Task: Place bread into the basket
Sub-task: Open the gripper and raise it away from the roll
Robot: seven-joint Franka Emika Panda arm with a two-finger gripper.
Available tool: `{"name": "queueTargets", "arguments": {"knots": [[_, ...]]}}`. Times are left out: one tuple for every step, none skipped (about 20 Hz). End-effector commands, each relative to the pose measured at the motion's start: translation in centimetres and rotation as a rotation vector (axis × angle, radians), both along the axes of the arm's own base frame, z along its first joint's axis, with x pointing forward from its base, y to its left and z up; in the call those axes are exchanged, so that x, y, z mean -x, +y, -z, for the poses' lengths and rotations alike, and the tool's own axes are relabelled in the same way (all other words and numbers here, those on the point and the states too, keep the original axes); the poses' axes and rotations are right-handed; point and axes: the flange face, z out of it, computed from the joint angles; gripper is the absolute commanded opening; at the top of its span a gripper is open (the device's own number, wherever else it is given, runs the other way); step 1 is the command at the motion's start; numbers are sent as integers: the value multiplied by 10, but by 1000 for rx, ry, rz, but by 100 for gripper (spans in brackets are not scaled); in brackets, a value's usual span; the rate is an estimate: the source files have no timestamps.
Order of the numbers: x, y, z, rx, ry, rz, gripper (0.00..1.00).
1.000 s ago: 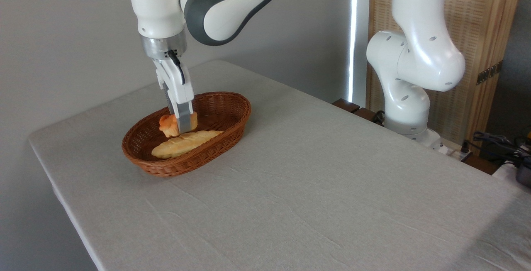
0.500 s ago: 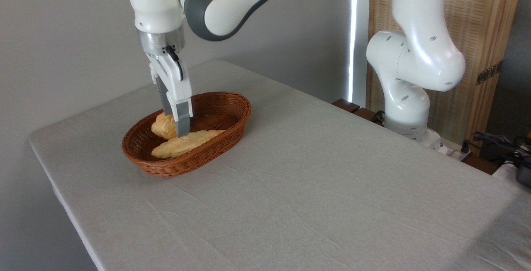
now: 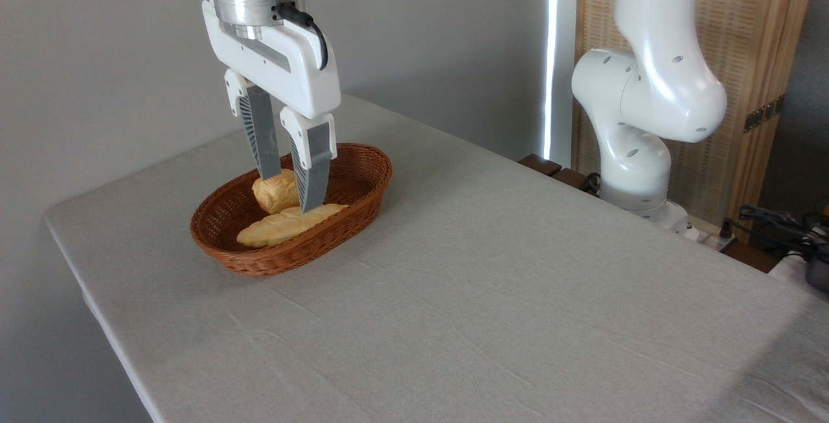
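Tool (image 3: 289, 193) open, fingers spread, hanging over basket (image 3: 359, 186) on worktop (image 3: 492, 293). Bread (image 3: 275, 192) lies inside basket, ungripped, beside long pale loaf (image 3: 285, 225).

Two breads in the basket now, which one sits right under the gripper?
The small round bun, seen between the open gripper fingers. The long pale braided loaf lies in front of it, along the basket near rim.

From my feed, one finger (image 3: 309, 164) covers part of the bread (image 3: 275, 192); the arm's upper links run off the top edge, and I can't quite tell whether finger and bread touch.
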Motion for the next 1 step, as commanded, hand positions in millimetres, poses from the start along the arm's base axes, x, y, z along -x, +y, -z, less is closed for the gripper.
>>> {"name": "queueTargets", "arguments": {"knots": [[-3,15,-4,-28,5,-26,100]]}}
